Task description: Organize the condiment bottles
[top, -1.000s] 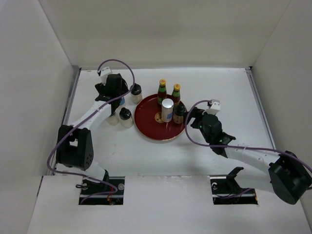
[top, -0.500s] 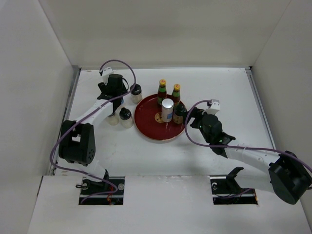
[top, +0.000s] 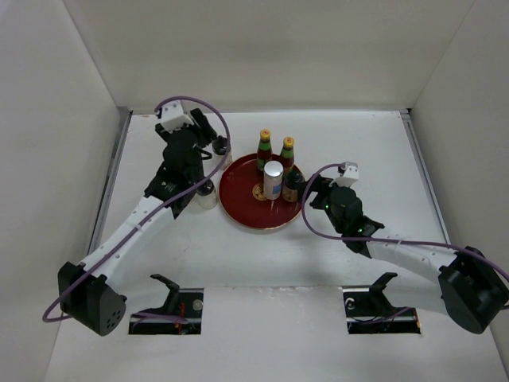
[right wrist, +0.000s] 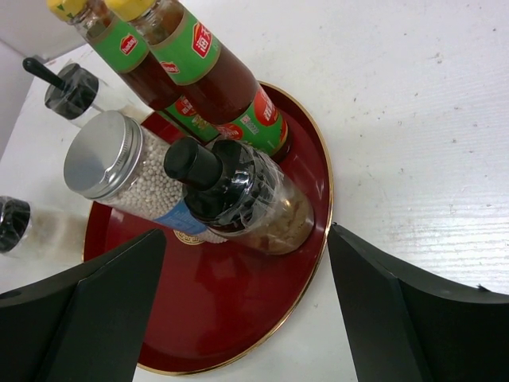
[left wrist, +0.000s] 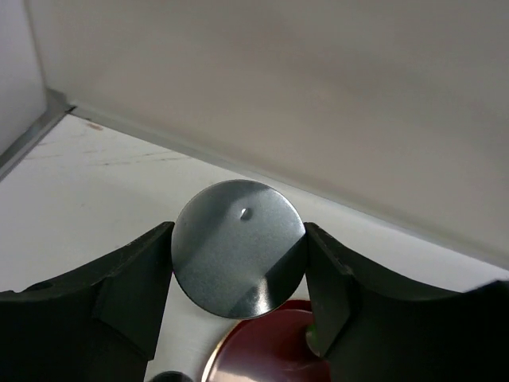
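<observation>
My left gripper [left wrist: 238,267] is shut on a silver-topped cylinder [left wrist: 232,239] and holds it in the air, left of the red tray [top: 238,195]. In the top view the left gripper [top: 203,139] hides it. On the tray stand two slim sauce bottles [top: 264,148] [top: 287,152], a second silver-topped cylinder [top: 273,179] and a dark-lidded jar [top: 292,185]. My right gripper [top: 307,192] is open at the tray's right rim, its jaws wide either side of that jar [right wrist: 250,199] without touching it.
Two dark-lidded jars stand on the table left of the tray, one at the back [top: 222,149] and one nearer [top: 207,193], partly under my left arm. White walls close in the table on three sides.
My left arm has risen and swung over the jars with the silver-topped cylinder, which has left its spot on the table. The right arm has hardly moved.
</observation>
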Tool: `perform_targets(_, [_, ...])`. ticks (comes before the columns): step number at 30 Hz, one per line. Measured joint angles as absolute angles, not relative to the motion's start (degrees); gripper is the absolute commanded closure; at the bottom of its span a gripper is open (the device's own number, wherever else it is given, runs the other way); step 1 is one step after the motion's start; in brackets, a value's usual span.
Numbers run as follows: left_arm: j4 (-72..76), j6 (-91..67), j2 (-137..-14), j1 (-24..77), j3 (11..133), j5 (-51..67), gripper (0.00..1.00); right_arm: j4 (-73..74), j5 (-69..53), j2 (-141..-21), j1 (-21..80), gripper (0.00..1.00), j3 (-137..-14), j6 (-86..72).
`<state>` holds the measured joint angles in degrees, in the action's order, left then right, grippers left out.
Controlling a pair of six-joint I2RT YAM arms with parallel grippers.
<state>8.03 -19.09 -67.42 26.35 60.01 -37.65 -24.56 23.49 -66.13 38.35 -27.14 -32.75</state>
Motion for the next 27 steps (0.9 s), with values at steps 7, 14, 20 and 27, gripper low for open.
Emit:
perform_targets(7, [8.7,-18.4,-75.5,36.7,60.2,-35.6,0.63,-24.9,23.6,-64.8,38.3,0.09,-25.4,-32.8])
perform_targets(14, [7.1,-19.5,-87.4,37.7,60.6,-30.3,0.63,-24.9,23.9,-64.8,38.3,0.09,-25.3,-32.8])
perform_targets(20, [8.0,-20.7,-91.5,36.4,61.0,-29.1,0.63,-24.9,24.0,-64.8,38.2,0.09,-25.3,-32.8])
perform_targets(27, [11.8,-21.1,-96.2,35.6,61.5,-27.8,0.63,-24.9,24.0,-64.8,38.0,0.08,-25.3,-32.8])
